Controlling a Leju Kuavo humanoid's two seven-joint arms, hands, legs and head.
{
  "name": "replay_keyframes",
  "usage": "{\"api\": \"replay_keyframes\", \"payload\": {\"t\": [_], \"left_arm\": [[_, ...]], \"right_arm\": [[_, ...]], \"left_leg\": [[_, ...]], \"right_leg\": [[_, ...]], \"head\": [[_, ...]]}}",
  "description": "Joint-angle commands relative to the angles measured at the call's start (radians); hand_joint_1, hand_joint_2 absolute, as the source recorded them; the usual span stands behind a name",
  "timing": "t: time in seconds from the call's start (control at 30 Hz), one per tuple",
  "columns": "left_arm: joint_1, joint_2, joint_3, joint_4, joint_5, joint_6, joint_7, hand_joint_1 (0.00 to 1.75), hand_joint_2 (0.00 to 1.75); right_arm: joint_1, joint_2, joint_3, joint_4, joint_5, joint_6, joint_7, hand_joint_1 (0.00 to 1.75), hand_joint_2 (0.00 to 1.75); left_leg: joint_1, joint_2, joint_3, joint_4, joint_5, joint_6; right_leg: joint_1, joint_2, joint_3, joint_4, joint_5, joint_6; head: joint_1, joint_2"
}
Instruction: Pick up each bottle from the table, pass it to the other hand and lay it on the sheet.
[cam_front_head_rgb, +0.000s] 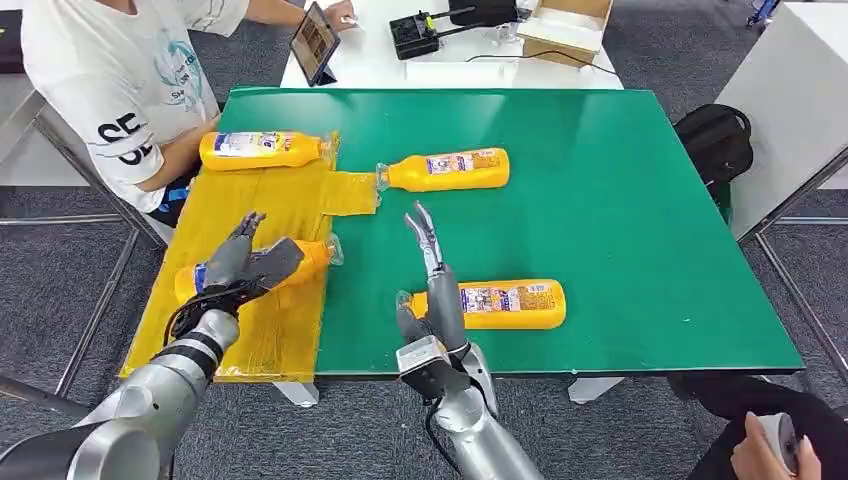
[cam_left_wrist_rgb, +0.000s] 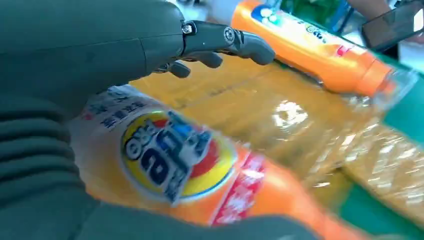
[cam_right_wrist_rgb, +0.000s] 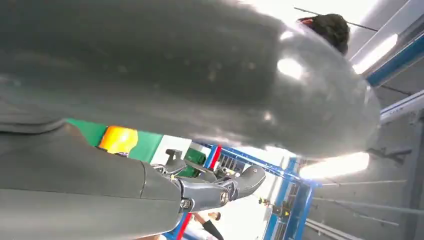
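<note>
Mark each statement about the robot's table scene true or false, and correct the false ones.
1. Four orange bottles lie on the table. True.
2. The left hand is at a bottle on the yellow sheet. True: the near-left bottle.
3. The right hand holds a bottle. False: it is open, above the green table.
4. The near-right bottle stands upright. False: it lies on its side.
5. The far bottle lies on the sheet. True.

Four orange bottles: one at upper left (cam_front_head_rgb: 262, 150), one upper middle (cam_front_head_rgb: 447, 169), one at lower left (cam_front_head_rgb: 310, 262), one lower middle (cam_front_head_rgb: 500, 303). One yellow sheet (cam_front_head_rgb: 270, 210). One tablet (cam_front_head_rgb: 315, 42). Two robot hands: left hand (cam_front_head_rgb: 245, 265), right hand (cam_front_head_rgb: 430, 290).
</note>
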Motion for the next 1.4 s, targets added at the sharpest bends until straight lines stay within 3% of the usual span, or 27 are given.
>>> {"api": "replay_keyframes", "payload": {"t": [0.03, 0.1, 0.13, 0.17, 0.2, 0.23, 0.33, 0.5, 0.67, 0.83, 1.03, 1.07, 1.23, 1.4], "left_arm": [[-0.055, -0.083, 0.250, -0.032, 0.218, -0.086, -0.170, 0.00, 0.00], [-0.046, -0.125, 0.313, -0.105, 0.362, -0.080, -0.271, 0.00, 0.00], [-0.008, -0.150, 0.266, -0.220, 0.452, -0.076, -0.271, 0.00, 0.00], [0.044, -0.167, 0.188, -0.355, 0.579, -0.025, -0.271, 0.00, 1.75], [0.091, -0.170, 0.121, -0.456, 0.683, 0.012, -0.271, 0.00, 1.75], [0.139, -0.157, 0.031, -0.547, 0.761, 0.091, -0.271, 0.00, 1.75], [0.169, -0.148, -0.019, -0.601, 0.789, 0.149, -0.271, 0.00, 1.75], [0.362, -0.138, -0.170, -0.891, 0.909, 0.252, -0.271, 0.00, 1.75], [0.579, -0.163, -0.233, -1.061, 0.962, 0.263, -0.271, 0.00, 1.75], [0.579, -0.163, -0.233, -1.061, 0.962, 0.263, -0.271, 0.00, 1.75], [0.579, -0.163, -0.233, -1.061, 0.962, 0.263, -0.271, 0.00, 1.75], [0.585, -0.139, -0.253, -1.054, 0.985, 0.277, -0.271, 0.00, 1.75], [0.622, -0.147, -0.296, -1.030, 0.928, 0.287, -0.271, 0.00, 1.75], [0.607, -0.150, -0.315, -0.985, 0.925, 0.282, -0.271, 0.00, 1.75]], "right_arm": [[-0.020, 0.002, -0.066, 0.061, 0.025, 0.019, -0.034, 0.00, 0.00], [-0.016, 0.003, -0.081, 0.069, 0.050, 0.022, -0.034, 0.00, 0.00], [-0.017, -0.003, -0.084, 0.072, 0.067, 0.022, -0.032, 0.00, 0.00], [-0.025, -0.019, -0.080, 0.088, 0.114, 0.011, -0.007, 0.00, 0.00], [-0.038, -0.036, -0.076, 0.106, 0.158, 0.007, 0.023, 0.00, 0.00], [-0.055, -0.049, -0.086, 0.130, 0.190, 0.004, 0.051, 0.00, 1.75], [-0.069, -0.060, -0.090, 0.150, 0.211, 0.006, 0.070, 0.00, 1.75], [-0.120, -0.140, -0.125, 0.189, 0.331, -0.021, 0.171, 0.00, 1.75], [-0.110, -0.303, -0.154, 0.149, 0.490, 0.135, 0.337, 0.00, 1.75], [-0.110, -0.303, -0.154, 0.149, 0.490, 0.135, 0.337, 0.00, 1.75], [-0.110, -0.303, -0.154, 0.149, 0.490, 0.135, 0.337, 0.00, 1.75], [-0.136, -0.310, -0.139, 0.199, 0.512, 0.127, 0.353, 0.00, 1.75], [-0.147, -0.414, -0.160, 0.247, 0.527, 0.287, 0.407, 0.00, 1.75], [-0.165, -0.449, -0.161, 0.347, 0.522, 0.343, 0.392, 0.00, 1.75]], "left_leg": [[0.001, -0.002, 0.002, 0.000, 0.000, 0.002], [0.001, -0.001, 0.001, 0.000, 0.000, 0.002], [0.001, -0.002, 0.003, 0.001, -0.001, 0.002], [0.000, -0.002, 0.001, 0.000, 0.000, 0.002], [0.000, -0.001, 0.003, 0.000, -0.001, 0.002], [0.000, -0.001, 0.005, 0.000, -0.002, 0.003], [0.000, 0.001, 0.004, -0.001, -0.001, 0.002], [0.000, -0.002, 0.004, -0.001, -0.001, 0.002], [-0.001, 0.000, 0.006, -0.002, -0.003, 0.003], [-0.001, -0.001, 0.000, 0.000, -0.002, 0.002], [-0.001, 0.000, 0.003, 0.000, -0.003, 0.002], [0.000, 0.000, 0.005, 0.000, -0.003, 0.003], [-0.001, -0.001, 0.003, -0.001, -0.002, 0.003], [-0.001, -0.002, 0.007, -0.001, -0.004, 0.004]], "right_leg": [[0.001, -0.004, 0.004, -0.001, -0.001, -0.002], [0.001, -0.002, 0.003, -0.001, -0.001, -0.002], [0.001, -0.004, 0.005, -0.001, -0.002, -0.003], [0.001, -0.003, 0.002, -0.001, -0.001, -0.002], [0.001, -0.003, 0.005, -0.001, -0.002, -0.003], [0.002, -0.003, 0.007, -0.002, -0.002, -0.003], [0.001, 0.000, 0.004, -0.002, -0.001, -0.002], [0.001, -0.003, 0.006, -0.002, -0.002, -0.003], [0.000, -0.002, 0.008, -0.004, -0.002, -0.002], [-0.001, -0.002, 0.002, -0.003, -0.001, -0.001], [0.001, -0.002, 0.005, -0.003, -0.002, -0.003], [0.001, -0.001, 0.006, -0.003, -0.003, -0.004], [0.000, -0.002, 0.005, -0.004, -0.002, -0.001], [0.000, -0.003, 0.010, -0.005, -0.003, -0.003]], "head": [[0.000, 0.000], [0.000, 0.000], [0.000, 0.000], [0.000, 0.000], [0.000, 0.000], [0.000, 0.000], [0.000, 0.000], [0.000, 0.000], [0.000, 0.000], [0.000, 0.000], [0.000, 0.000], [0.000, 0.000], [0.000, 0.000], [0.000, 0.000]]}}
